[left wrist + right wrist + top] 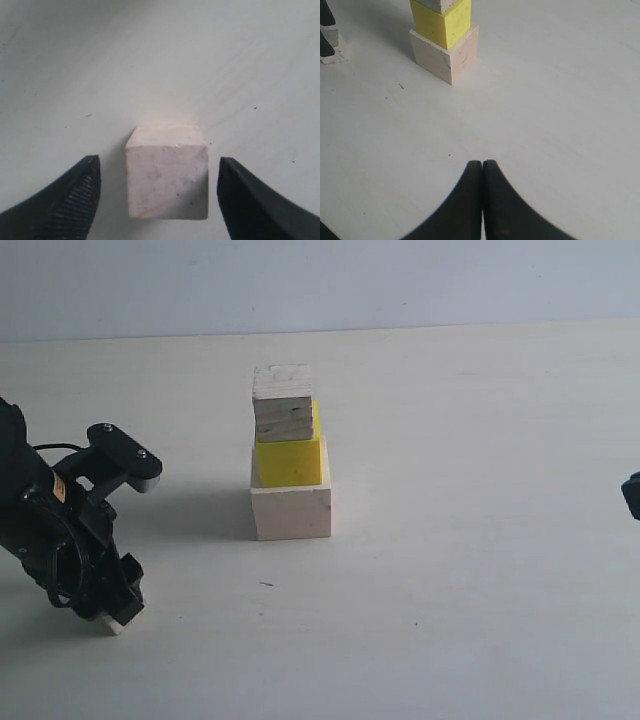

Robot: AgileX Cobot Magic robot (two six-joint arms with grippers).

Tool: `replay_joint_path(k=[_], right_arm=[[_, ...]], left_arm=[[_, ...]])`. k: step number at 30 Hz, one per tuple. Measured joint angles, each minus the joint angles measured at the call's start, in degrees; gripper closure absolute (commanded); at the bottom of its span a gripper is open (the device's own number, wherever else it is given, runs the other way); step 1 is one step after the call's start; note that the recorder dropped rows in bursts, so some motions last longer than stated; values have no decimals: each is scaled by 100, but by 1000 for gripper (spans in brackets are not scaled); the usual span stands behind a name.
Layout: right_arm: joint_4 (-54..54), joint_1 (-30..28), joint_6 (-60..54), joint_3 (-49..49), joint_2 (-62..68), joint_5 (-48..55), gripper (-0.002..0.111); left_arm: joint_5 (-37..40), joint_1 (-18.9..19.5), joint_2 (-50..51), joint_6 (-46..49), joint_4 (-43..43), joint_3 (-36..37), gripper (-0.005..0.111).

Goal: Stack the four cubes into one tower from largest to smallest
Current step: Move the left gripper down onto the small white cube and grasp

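Ext view: three of the four cubes were already up as a tower on the table (pixel 480 590), w/ the large pale cube (pixel 291 512) as base, the yellow cube (pixel 290 460) on it and the grainy cube (pixel 283 410) on top, shifted slightly left. The left gripper (pixel 118 605) was low at the table, well apart from the tower. Left wrist view: the smallest whitish cube (pixel 167 175) sat on the table between the released fingers (pixel 70 200), a gap each side, nothing grasped. Right wrist view: the right gripper (pixel 482 170) was clenched on nothing, well clear of the tower. Step in hand looked like the pickup of the last cube; next probably needed a squeeze on it, a lift above the stack and a centred set-down on the grainy cube
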Motion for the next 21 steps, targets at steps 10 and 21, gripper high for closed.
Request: replay_joint_path(k=[10, 21], right_arm=[[-114, 0, 0, 0, 0, -11, 108], [-148, 0, 0, 0, 0, -11, 108]], left_arm=[[31, 0, 0, -21, 0, 0, 42], [43, 0, 0, -21, -35, -9, 42]])
